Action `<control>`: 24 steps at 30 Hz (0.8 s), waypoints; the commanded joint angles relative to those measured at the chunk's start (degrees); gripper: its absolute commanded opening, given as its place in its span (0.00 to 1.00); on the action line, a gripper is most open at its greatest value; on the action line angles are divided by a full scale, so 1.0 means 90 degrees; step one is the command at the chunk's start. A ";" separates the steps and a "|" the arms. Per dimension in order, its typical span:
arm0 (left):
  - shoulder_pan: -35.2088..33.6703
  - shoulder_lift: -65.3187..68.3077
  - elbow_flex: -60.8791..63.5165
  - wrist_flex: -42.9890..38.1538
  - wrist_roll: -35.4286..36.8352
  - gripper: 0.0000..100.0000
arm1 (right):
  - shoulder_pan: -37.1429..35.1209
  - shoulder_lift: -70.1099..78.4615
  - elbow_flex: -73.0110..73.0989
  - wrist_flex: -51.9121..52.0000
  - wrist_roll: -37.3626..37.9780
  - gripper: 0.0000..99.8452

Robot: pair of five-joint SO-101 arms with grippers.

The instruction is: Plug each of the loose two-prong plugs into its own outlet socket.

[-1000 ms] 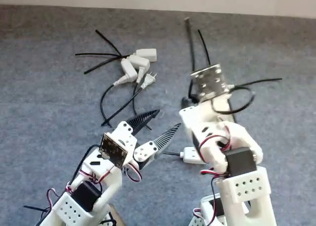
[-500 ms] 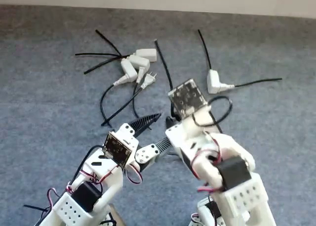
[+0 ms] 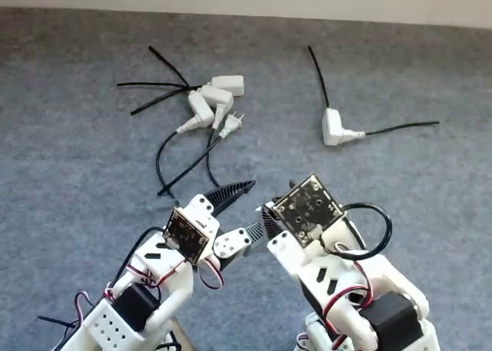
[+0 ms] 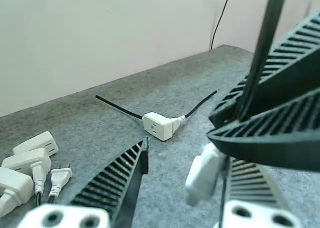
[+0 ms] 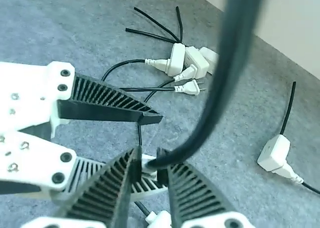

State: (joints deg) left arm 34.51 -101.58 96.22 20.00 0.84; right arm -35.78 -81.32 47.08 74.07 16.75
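Over the grey mat (image 3: 77, 174), seen from above, the left gripper (image 3: 257, 205) is spread wide with nothing in it. The right arm (image 3: 338, 282) leans in close beside it, and its wrist board covers most of its own fingers. Well apart, toward the far side, a bunch of white plugs and sockets (image 3: 211, 97) lies tangled with black leads. A loose two-prong plug (image 3: 231, 124) lies at the edge of the bunch. A lone white socket block (image 3: 332, 127) lies off to the right of it.

From the left wrist, the right gripper (image 4: 214, 128) is pinched on a black cord (image 4: 265, 38) that rises out of its fingers. A white plug (image 4: 202, 173) sits just under them; I cannot tell whether it touches the mat.

From the right wrist, the right gripper's fingers are nearly together with the cord clamped at their tips. Those tips lie between the left gripper's two spread fingers. The socket block lies near the mat's far edge.
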 commanded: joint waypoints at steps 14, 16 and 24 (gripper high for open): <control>-0.0376 -0.0015 0.0103 0.0020 -0.0039 0.23 | 0.0425 0.0357 -0.1646 0.1411 0.0313 0.01; -0.0386 -0.0015 0.0103 0.0020 -0.0039 0.23 | 0.0425 0.0640 -0.1646 0.1441 0.0303 0.01; -0.0396 -0.0015 0.0103 0.0020 -0.0039 0.23 | 0.0484 0.1343 -0.1646 0.1558 0.0303 0.01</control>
State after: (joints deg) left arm 31.69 -101.49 96.22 20.09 0.75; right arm -32.97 -72.35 34.07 86.55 19.21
